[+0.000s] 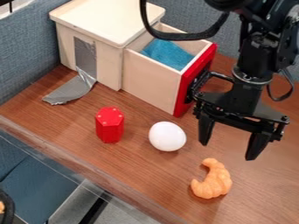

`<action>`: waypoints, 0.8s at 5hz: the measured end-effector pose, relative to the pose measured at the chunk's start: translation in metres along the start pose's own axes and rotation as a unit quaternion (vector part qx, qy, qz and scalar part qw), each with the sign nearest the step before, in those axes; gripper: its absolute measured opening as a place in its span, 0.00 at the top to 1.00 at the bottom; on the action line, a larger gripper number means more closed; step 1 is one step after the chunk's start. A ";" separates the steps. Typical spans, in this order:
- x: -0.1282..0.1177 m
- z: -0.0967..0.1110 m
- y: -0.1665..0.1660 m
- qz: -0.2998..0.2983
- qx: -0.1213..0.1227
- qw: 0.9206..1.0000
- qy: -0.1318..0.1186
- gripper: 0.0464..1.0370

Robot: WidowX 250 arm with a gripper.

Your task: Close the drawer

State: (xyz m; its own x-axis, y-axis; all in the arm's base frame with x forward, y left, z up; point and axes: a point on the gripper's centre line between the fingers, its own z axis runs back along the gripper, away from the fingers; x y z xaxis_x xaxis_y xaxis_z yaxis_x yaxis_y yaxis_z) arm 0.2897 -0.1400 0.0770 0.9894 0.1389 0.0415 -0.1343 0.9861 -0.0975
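See the bench, then the pale cabinet, then its drawer, open rightward in view with red front outermost. Find the gripper, spread and empty, just beyond that front; to close, push inward along the drawer's length, toward the cabinet.

Egg between hexagonal block and croissant.

Bright, diffuse light seems to fall from above, palest on the flat top of the cream wooden box and dimmer down its sides. Crinkled silver tape catches small glints. The smooth white egg shades softly underneath, and faint, soft-edged shadows lie on the brown wood-grain tabletop.
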 end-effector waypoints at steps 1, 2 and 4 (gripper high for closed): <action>-0.003 -0.010 0.003 0.002 0.009 1.000 0.014 0.04; -0.003 -0.011 0.000 -0.004 0.007 1.000 0.010 0.04; 0.002 -0.019 -0.011 -0.058 0.007 0.998 0.001 0.04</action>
State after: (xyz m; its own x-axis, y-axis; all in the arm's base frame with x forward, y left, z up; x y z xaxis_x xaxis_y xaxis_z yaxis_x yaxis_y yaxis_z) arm 0.2943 -0.1520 0.0591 0.9985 0.0228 0.0497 -0.0188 0.9967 -0.0792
